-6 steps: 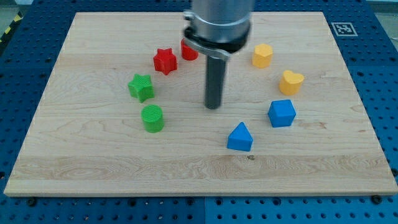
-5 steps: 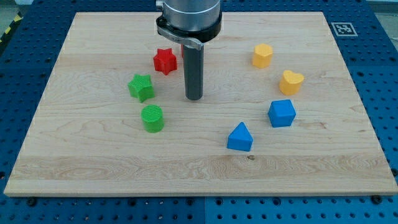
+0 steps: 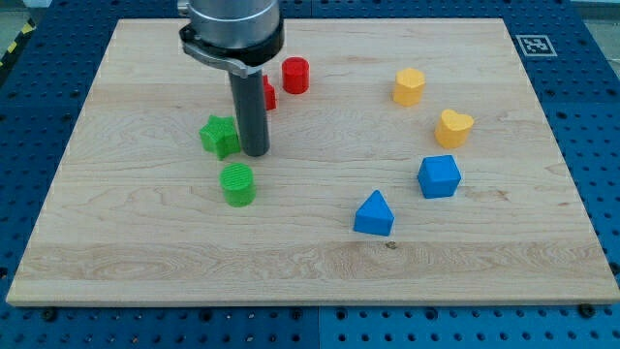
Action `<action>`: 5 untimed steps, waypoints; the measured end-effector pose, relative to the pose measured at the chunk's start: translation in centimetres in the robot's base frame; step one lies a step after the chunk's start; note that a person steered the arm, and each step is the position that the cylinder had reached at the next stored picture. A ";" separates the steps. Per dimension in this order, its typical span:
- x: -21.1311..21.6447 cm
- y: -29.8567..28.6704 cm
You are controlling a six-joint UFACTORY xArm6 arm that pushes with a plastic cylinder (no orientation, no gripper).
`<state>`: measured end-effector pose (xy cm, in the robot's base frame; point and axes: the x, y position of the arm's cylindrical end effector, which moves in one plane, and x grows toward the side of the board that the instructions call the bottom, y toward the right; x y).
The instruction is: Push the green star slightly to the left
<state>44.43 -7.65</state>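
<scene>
My tip (image 3: pixel 255 152), a bare rod holding nothing, has swept leftward from mid-board to just right of the green star (image 3: pixel 220 136) at the board's left-centre, so the push can begin.

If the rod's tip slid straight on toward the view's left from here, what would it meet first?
My tip sits just right of the green star block, seemingly touching or nearly so; it would likely meet that star first.
</scene>
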 end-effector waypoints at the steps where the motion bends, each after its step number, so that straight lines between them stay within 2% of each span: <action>1: -0.2 -2.0; 2: -0.8 -3.4; 5: -4.4 2.0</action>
